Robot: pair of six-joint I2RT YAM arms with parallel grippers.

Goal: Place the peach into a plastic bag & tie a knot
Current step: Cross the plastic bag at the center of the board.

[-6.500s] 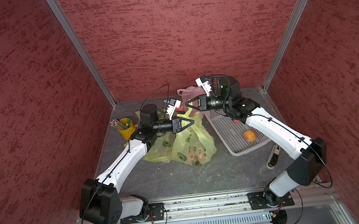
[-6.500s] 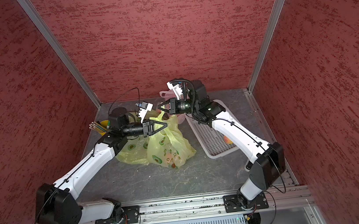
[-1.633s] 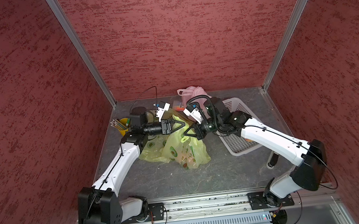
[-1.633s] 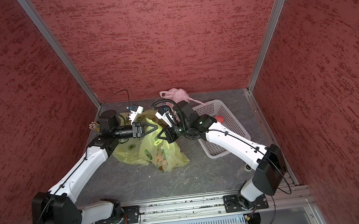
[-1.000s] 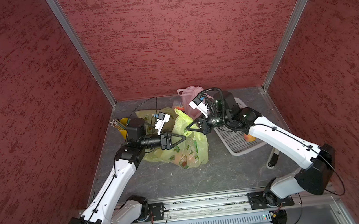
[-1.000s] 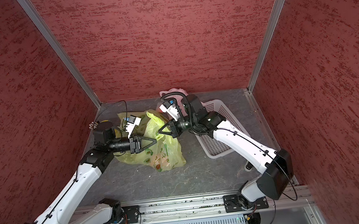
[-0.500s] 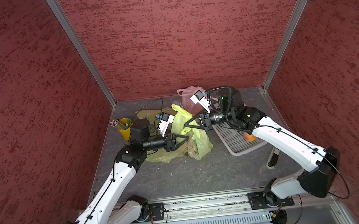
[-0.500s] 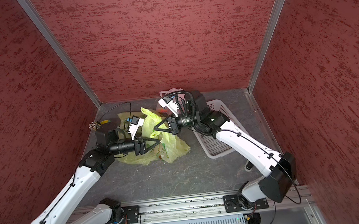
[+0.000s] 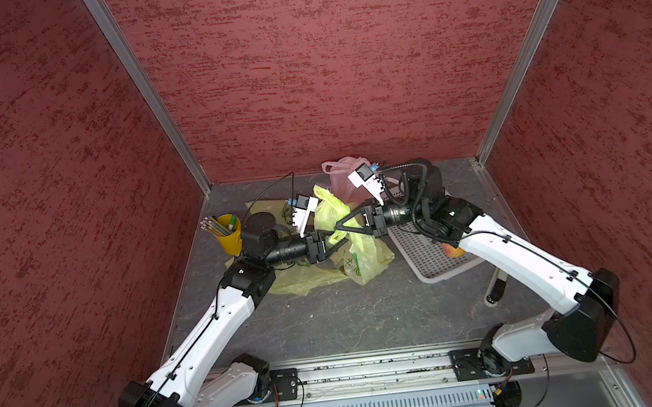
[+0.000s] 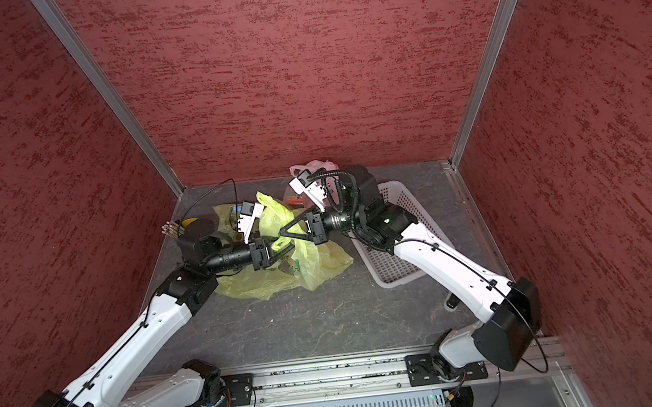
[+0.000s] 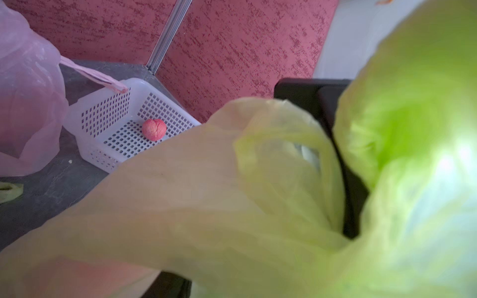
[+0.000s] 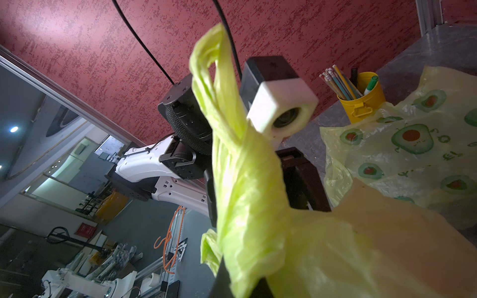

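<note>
A yellow-green avocado-print plastic bag (image 9: 359,257) (image 10: 310,264) sits bunched mid-table, with one handle pulled up. My right gripper (image 9: 337,227) (image 10: 281,234) (image 12: 242,283) is shut on that handle, and the handle's loop (image 12: 216,85) stands above it. My left gripper (image 9: 341,239) (image 10: 286,251) (image 11: 258,227) meets it from the left, just below. Its jaws are apart with bag film between them. The peach (image 9: 453,249) (image 11: 154,129) lies in the white basket (image 9: 426,251) (image 11: 108,108). The right arm half hides the peach in a top view.
A yellow cup of pencils (image 9: 229,234) (image 12: 361,100) stands at the back left. More avocado-print plastic (image 12: 413,144) (image 9: 303,278) lies flat beside it. A pink bag (image 9: 344,177) (image 11: 28,108) sits against the back wall. A black-and-white marker (image 9: 495,289) lies in front of the basket.
The right gripper has carried the bag handle toward the front of the table. The left gripper has moved right to meet it and its jaws have opened. The bag has bunched up.
</note>
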